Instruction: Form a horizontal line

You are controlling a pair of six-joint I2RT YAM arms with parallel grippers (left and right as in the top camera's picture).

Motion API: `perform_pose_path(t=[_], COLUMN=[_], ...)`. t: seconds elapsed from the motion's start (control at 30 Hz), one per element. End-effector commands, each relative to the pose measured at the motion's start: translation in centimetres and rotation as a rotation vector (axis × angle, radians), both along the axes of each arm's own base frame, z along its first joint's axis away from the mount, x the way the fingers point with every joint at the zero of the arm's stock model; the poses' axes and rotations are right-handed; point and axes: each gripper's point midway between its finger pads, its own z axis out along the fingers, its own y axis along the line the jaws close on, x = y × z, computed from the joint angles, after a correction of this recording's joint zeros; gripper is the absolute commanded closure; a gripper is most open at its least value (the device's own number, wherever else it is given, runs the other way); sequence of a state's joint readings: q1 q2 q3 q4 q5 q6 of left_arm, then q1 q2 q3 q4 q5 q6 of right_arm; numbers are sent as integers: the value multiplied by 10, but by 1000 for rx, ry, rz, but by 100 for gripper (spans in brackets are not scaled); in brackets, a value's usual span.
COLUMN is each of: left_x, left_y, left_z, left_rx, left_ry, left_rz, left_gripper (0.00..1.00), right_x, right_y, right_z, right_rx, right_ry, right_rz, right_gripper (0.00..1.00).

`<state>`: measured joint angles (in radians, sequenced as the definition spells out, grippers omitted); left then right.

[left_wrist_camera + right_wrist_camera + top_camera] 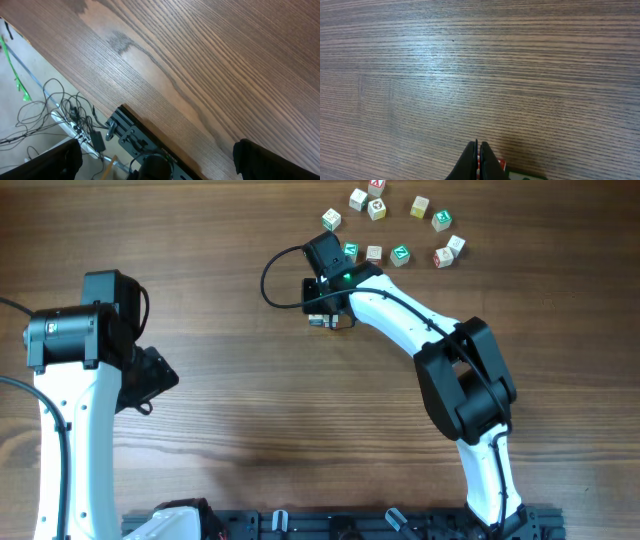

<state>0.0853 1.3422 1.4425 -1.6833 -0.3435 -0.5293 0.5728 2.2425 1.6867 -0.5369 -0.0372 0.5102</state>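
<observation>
Nudging row of cubes (322, 321) straight w/ right fingers (471, 162) pressed together: go slow, stay low; left fingers (260, 160) apart

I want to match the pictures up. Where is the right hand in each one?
Overhead: the right hand is above centre, tips down over some blocks.
Left wrist: not in it.
Right wrist: the hand pokes up from the bottom edge at the middle, fingers together.
Shared landmark: the blocks beside the fingertips show in the overhead and right wrist views. The wooden table shows in all three.
</observation>
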Motion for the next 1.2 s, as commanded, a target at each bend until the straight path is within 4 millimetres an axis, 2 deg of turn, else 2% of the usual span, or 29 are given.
perform_pose_path(t=[0.0, 0.63, 0.77, 0.87, 1.0, 1.17], left_x=[-3, -3, -3, -3, -3, -3], left_y=[3, 3, 3, 3, 3, 3], left_z=[3, 3, 3, 3, 3, 3], left_rx=[14, 14, 14, 14, 14, 14], left_ry=[-11, -11, -11, -11, -11, -11], left_rz=[7, 7, 7, 7, 7, 7], left_gripper=[0, 0, 0, 0, 0, 0], right_x=[-1, -3, 11, 21, 5, -15], right_y=[5, 4, 7, 19, 38, 45], right_z=[-6, -8, 3, 21, 21, 12], right_rx=[-2, -10, -10, 24, 47, -55], right_ry=[10, 20, -55, -109, -84, -80], right_rz=[20, 21, 33, 88, 164, 199], right_gripper=[95, 95, 95, 96, 95, 96])
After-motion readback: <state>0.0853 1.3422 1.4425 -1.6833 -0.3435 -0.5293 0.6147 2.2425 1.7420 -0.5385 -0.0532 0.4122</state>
